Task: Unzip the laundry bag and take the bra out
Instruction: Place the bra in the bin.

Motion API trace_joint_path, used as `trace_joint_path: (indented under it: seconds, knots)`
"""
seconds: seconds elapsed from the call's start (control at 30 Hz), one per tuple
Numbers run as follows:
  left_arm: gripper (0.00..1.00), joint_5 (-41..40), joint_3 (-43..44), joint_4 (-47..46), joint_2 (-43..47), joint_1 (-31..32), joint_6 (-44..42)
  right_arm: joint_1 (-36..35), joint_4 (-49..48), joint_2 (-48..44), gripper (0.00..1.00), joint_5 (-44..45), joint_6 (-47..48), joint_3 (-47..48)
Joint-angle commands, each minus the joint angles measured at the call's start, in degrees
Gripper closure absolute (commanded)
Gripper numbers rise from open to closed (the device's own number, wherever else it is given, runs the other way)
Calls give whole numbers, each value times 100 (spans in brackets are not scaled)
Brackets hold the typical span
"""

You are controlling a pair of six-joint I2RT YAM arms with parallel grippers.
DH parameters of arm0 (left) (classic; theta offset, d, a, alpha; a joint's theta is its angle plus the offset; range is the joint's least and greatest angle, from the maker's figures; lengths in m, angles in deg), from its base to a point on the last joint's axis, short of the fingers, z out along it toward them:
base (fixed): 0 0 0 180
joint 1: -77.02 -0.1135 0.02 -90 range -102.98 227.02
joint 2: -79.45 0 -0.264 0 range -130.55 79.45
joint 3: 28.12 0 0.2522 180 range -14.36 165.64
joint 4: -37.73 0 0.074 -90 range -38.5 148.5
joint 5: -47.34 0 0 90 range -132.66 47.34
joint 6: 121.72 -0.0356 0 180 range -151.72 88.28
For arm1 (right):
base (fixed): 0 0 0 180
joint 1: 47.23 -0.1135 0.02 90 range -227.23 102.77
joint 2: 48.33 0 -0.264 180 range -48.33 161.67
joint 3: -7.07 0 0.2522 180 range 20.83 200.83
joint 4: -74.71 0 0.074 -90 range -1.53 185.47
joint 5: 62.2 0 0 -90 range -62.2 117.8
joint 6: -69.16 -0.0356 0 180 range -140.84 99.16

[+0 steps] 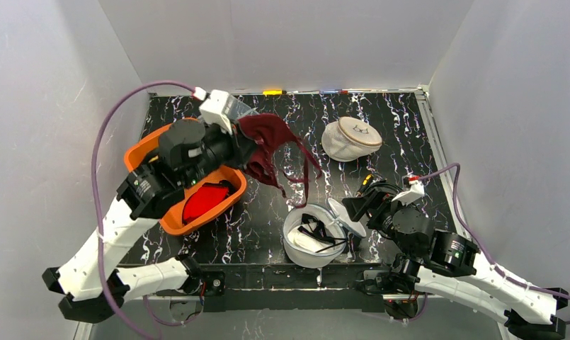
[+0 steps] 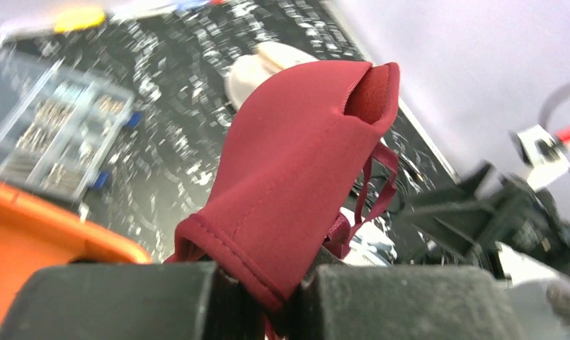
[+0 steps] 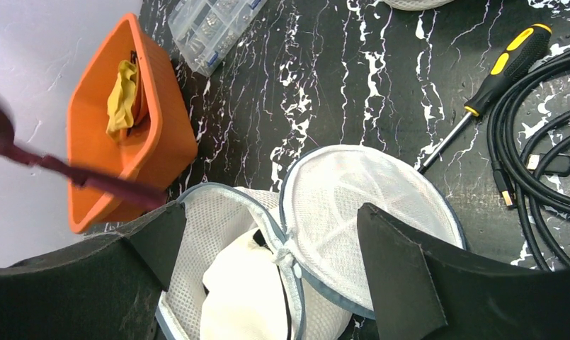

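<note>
A maroon bra (image 1: 271, 145) hangs in the air over the table's left half, straps dangling, with my left gripper (image 1: 245, 150) shut on its edge. In the left wrist view the bra's cup (image 2: 296, 163) rises from between the pinched jaws of the left gripper (image 2: 268, 301). The white mesh laundry bag (image 1: 312, 239) stands unzipped at the near middle, its round lid (image 3: 367, 212) flipped open. A white garment (image 3: 243, 297) and black straps lie inside. My right gripper (image 3: 275, 248) is open, hovering by the bag's open lid, at the right.
An orange bin (image 1: 144, 152) at the left holds a red cloth (image 1: 204, 202) and a yellow cloth (image 3: 122, 99). A second, zipped mesh bag (image 1: 351, 138) sits at the back right. A screwdriver (image 3: 494, 78), black cables (image 3: 544, 163) and a clear parts box (image 3: 211, 25) lie nearby.
</note>
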Motion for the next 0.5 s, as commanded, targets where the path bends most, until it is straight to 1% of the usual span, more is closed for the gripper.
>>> trace_joint_path:
  seconds: [0.0, 0.1, 0.27, 0.37, 0.47]
  knots:
    - [100, 583, 238, 1053, -95, -1396, 1597, -5, -107, -31, 2, 75, -24, -36]
    - [100, 1330, 79, 1041, -79, -2231, 2231, 0, -175, -16, 2, 12, -17, -67]
    - [100, 2088, -405, 807, 40, -3426, 3175, -6, -277, -14, 2, -116, -8, -120]
    - [100, 2280, -663, 654, 109, -3945, 3500, -5, -325, -17, 2, -191, 0, -164]
    - [100, 2362, -776, 553, 106, -4361, 3633, -7, -373, -30, 2, -278, -8, -213]
